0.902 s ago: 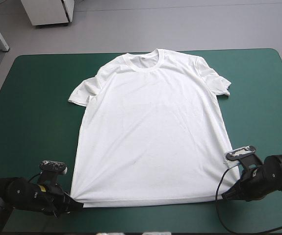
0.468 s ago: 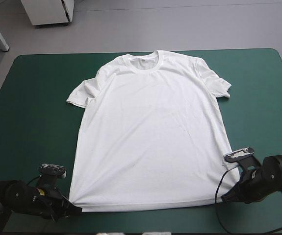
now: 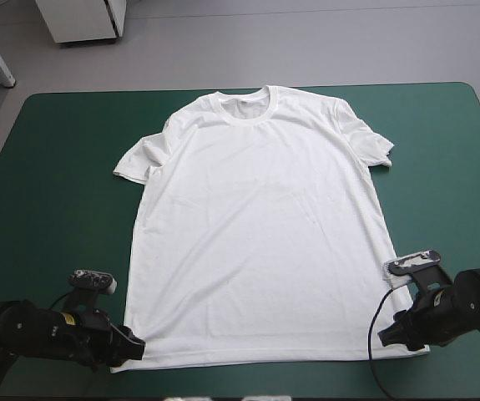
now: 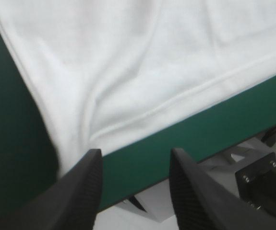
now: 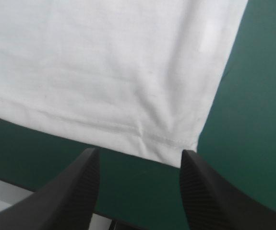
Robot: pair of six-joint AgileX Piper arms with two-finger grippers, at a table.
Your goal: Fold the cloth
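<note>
The white T-shirt (image 3: 256,225) lies spread flat, front up, collar toward the far edge and hem along the near edge. My left gripper (image 3: 129,348) sits low at the hem's left corner. In the left wrist view its fingers stand open (image 4: 134,155), with the puckered corner of the T-shirt (image 4: 128,62) just ahead of them. My right gripper (image 3: 392,332) hovers above the hem's right corner. It is also open (image 5: 138,155), and the stitched hem corner of the T-shirt (image 5: 104,62) lies just beyond its fingertips.
Bare teal-green cover (image 3: 48,184) flanks the shirt on both sides. The table's near edge (image 4: 214,139) runs close beside the left gripper, a narrow strip from the hem.
Earlier both grippers pinched the hem corners and drew them toward the near edge. Now both stand open, the hem lies straighter, and the left gripper has shifted slightly right.
</note>
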